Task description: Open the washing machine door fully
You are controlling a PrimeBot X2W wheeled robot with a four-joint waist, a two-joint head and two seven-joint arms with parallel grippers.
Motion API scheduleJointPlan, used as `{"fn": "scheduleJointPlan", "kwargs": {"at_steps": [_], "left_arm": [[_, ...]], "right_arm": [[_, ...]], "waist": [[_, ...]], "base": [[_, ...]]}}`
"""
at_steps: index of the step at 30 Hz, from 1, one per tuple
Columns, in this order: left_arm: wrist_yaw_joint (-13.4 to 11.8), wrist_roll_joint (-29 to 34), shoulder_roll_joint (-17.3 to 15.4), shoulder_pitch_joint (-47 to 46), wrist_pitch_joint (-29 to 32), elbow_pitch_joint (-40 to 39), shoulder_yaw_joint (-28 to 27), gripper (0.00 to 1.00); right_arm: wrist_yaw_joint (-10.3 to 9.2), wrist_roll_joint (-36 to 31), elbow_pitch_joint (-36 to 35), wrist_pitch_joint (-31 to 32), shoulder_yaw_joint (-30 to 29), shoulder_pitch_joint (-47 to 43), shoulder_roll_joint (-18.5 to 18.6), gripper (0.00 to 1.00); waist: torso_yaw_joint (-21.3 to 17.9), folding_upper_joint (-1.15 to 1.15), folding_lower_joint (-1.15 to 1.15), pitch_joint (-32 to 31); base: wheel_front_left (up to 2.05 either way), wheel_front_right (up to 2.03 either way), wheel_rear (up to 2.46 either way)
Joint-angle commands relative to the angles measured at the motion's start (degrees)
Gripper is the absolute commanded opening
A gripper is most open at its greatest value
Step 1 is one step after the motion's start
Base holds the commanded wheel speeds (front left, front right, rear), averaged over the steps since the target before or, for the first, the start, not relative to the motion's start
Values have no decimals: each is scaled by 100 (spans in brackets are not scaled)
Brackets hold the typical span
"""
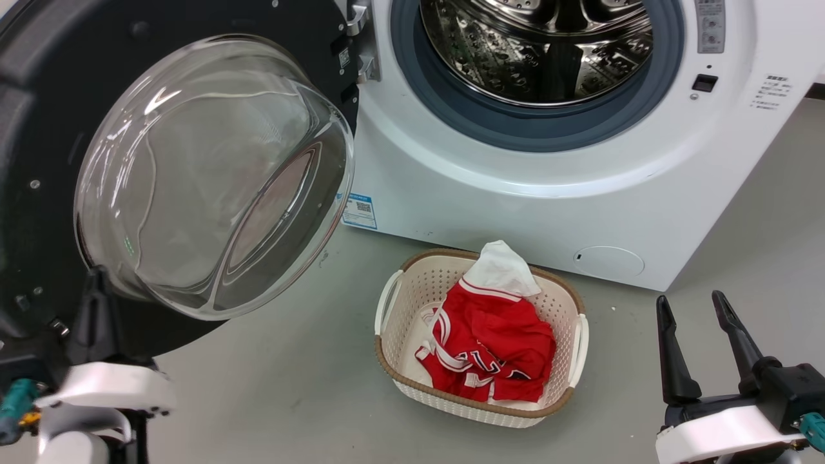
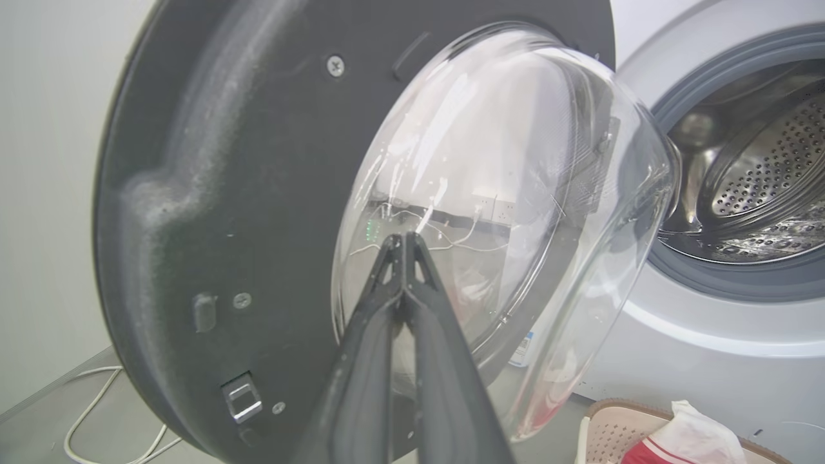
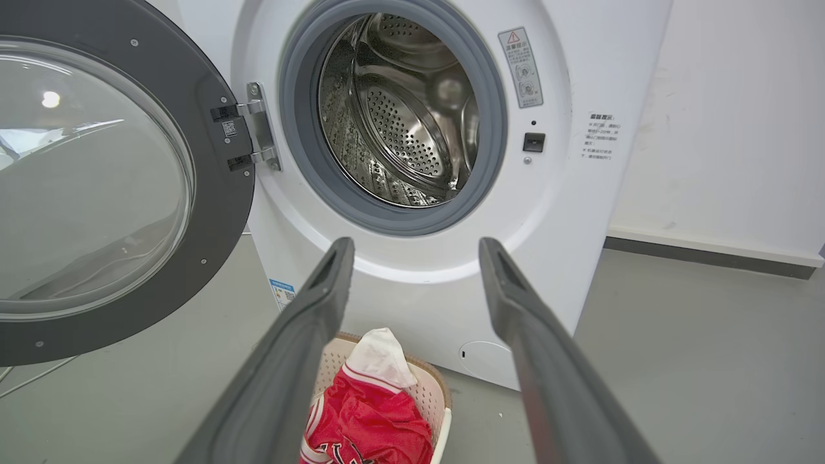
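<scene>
The washing machine door (image 1: 45, 116) is a big black disc with a bulging clear glass bowl (image 1: 213, 174). It stands swung out to the left on its hinge (image 1: 361, 38), and the steel drum (image 1: 541, 51) lies exposed. My left gripper (image 1: 98, 274) is shut with nothing in it, low against the door's inner face. In the left wrist view its joined fingertips (image 2: 403, 240) point at the bowl (image 2: 503, 212); contact cannot be told. My right gripper (image 1: 690, 298) hangs open at the lower right, away from the door (image 3: 222, 193). Its fingers (image 3: 322, 290) frame the machine front.
A white plastic basket (image 1: 477, 412) holding red and white clothes (image 1: 490, 341) sits on the grey floor in front of the white machine (image 1: 515, 206). A pale cable (image 2: 90, 419) lies on the floor behind the door. A wall (image 3: 728, 116) stands to the machine's right.
</scene>
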State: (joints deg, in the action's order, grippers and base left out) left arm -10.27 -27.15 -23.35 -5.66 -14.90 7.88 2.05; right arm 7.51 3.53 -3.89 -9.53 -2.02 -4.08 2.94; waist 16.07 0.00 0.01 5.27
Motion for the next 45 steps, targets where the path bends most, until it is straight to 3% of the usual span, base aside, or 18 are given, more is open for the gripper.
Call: {"fn": "scheduleJointPlan", "kwargs": {"at_steps": [1, 11, 18, 29, 30, 32, 33, 34, 45], "left_arm": [[-32, 102, -7, 81, -34, -141, 72, 0], [-13, 497, 325, 351, 6, -962, 838, 0], [124, 619, 513, 232, 33, -736, 1293, 0], [200, 694, 697, 151, -18, -389, 1394, 0], [199, 694, 706, 139, -22, -361, 1388, 3], [192, 734, 720, 110, -26, -320, 1373, 46], [187, 750, 723, 101, -29, -306, 1370, 88], [178, 765, 725, 88, -32, -303, 1361, 100], [188, 901, 789, 105, -41, -301, 1249, 100]], "right_arm": [[-4, -10, 9, -23, 0, 4, -13, 100], [-4, -55, 117, -57, 36, -38, -13, 100], [-4, -92, 133, -81, 49, -60, -12, 100], [-4, -130, 101, -94, 1, -43, -12, 100], [-4, -128, 98, -89, -4, -46, -12, 100], [-4, -128, 94, -85, 7, -43, -13, 100], [-4, -128, 94, -79, 15, -44, -13, 100], [-4, -128, 90, -75, 20, -42, -13, 100], [-4, -85, 71, -102, 17, 17, -12, 100]], "waist": [[-45, 0, -1, -31], [-428, 0, -1, -218], [-807, 0, -1, -322], [-1311, 0, -1, -343], [-1335, 0, -1, -343], [-1376, 0, -1, -341], [-1391, 0, -1, -345], [-1404, 0, -1, -341], [-1445, 0, -1, -303]], "base": [[0, 0, 0], [0, 0, 0], [0, 0, 0], [0, 0, 0], [0, 0, 0], [0, 0, 0], [0, 0, 0], [0, 0, 0], [0, 0, 0]]}}
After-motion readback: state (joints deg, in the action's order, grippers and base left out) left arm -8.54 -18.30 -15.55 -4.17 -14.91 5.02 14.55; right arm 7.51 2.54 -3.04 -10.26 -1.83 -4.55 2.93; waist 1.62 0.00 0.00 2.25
